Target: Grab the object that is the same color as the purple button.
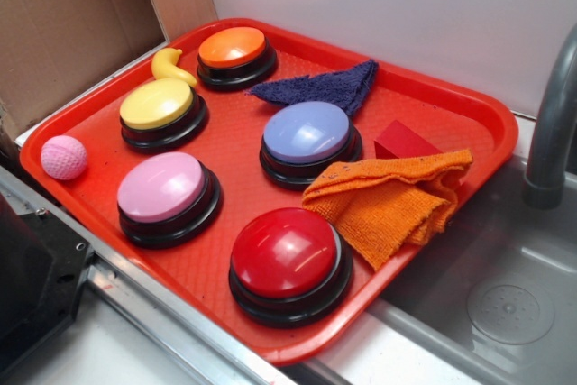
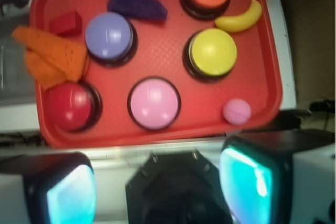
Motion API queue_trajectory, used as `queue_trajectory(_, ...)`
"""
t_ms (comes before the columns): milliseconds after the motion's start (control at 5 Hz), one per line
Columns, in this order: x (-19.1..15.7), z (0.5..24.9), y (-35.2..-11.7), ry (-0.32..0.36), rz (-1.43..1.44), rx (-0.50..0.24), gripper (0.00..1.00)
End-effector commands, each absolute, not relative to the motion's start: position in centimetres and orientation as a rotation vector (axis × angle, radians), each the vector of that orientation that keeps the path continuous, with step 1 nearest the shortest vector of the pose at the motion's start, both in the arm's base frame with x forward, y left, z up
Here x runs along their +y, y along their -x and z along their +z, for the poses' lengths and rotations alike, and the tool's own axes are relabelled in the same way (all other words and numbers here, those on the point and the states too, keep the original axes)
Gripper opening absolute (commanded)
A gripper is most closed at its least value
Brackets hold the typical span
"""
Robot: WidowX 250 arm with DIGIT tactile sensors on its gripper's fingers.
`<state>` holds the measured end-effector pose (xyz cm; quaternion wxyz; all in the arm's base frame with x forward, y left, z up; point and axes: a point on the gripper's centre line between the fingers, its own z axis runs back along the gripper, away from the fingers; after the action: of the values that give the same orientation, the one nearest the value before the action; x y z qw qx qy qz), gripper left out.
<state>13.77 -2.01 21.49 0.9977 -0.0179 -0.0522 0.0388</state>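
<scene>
Nothing grasped yet: gripper point(image 2: 157, 192) hangs open and empty, apparently short of the tray point(image 2: 157, 132). Purple rag point(image 2: 135, 2) lies far ahead, beyond purple button point(image 2: 108, 35); whole approach remains.

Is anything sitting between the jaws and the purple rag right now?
Yes. In the wrist view the gripper hangs off the tray's near edge; the pink button and purple button stand between it and the purple rag.
</scene>
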Motion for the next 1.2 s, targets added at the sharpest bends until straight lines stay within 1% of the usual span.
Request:
queue_trajectory(0, -1.0, 18.5, -19.5, -0.004, 0.203, -0.207, 1.0)
queue_trajectory(200, -0.7, 15.9, -23.1, 0.022, 0.281, -0.279, 1.0)
queue_trajectory(400, -0.4, 13.5, -25.9, -0.028, 0.386, -0.314, 1.0)
queue_trajectory(600, -0.5, 10.8, -28.2, 0.005, 0.467, -0.3, 1.0)
queue_trajectory(800, -0.7, 8.5, -30.4, -0.052, 0.585, -0.356, 1.0)
queue_trajectory(1000, -0.6, 6.8, -32.0, -0.057, 0.687, -0.402, 1.0)
